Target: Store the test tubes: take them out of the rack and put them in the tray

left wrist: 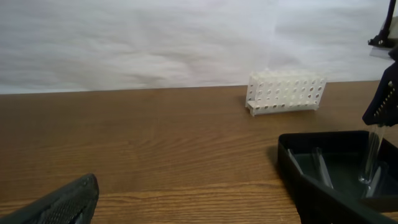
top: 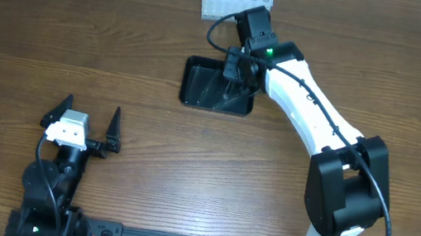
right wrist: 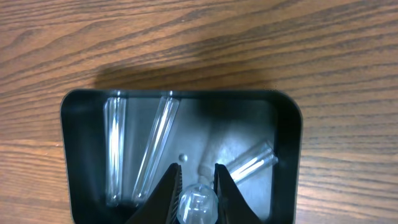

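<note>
Currently the right claw (right wrist: 196,180) hangs over the black tray (right wrist: 68,155), its two fingers pinching a clear test tube (right wrist: 198,205) by the open end. From the left wrist view that tube stands roughly upright, with its lower end down inside the tray.

Tray contents, right wrist view: two tubes (right wrist: 114,149) lie along one side, close together and slightly splayed. A third tube (right wrist: 252,163) lies at a slant toward the opposite side, apart from the pair. Whether the held tube touches the tray floor cannot be told.

The white rack (top: 236,2) sits on the counter (top: 82,23) just beyond the tray, near the far edge of the top view. Its holes are all empty.

The left claw (top: 92,109) is spread wide and holds nothing. It is near its own base, well apart from both tray and rack.
</note>
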{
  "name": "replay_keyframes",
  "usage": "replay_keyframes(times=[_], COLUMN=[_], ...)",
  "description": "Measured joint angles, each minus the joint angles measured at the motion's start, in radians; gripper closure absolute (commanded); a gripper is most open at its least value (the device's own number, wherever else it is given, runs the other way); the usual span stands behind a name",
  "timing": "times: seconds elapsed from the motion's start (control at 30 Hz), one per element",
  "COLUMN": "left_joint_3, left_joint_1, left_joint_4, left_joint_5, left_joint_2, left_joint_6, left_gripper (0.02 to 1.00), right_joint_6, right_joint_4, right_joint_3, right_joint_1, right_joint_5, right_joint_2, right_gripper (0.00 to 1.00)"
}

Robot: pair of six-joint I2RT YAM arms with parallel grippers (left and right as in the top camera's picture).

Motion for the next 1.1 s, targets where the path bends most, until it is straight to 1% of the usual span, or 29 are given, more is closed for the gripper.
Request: replay_keyframes(times=[0.13,0.23,0.33,0.77,1.0,1.1], left_joint_3=[0.000,0.000,0.000,0.000,0.000,0.000], left_joint_1=[0.000,0.000,0.000,0.000,0.000,0.000], left_joint_4=[0.000,0.000,0.000,0.000,0.000,0.000], left_joint_5=[0.000,0.000,0.000,0.000,0.000,0.000], left_joint_2=[0.000,0.000,0.000,0.000,0.000,0.000], left_joint_6=[0.000,0.000,0.000,0.000,0.000,0.000], left_gripper=[0.018,0.018,0.020,0.018,0.018,0.018], right_joint_6=[0.017,0.027,0.036,0.047,0.047,0.046], right_joint_4=[0.047,0.077,0.082,0.085,0.076,0.076], right_joint_3=[-0.034,-0.050,-0.052,-0.056,-0.063,-0.063], right_joint_1=[0.000,0.000,0.000,0.000,0.001,0.001], right_joint_5=[0.003,0.003,0.003,-0.002,-0.002,-0.002], right_joint_2=[0.000,0.000,0.000,0.051,0.067,0.067], right_gripper=[0.947,0.910,0.884,0.847,0.847,0.820])
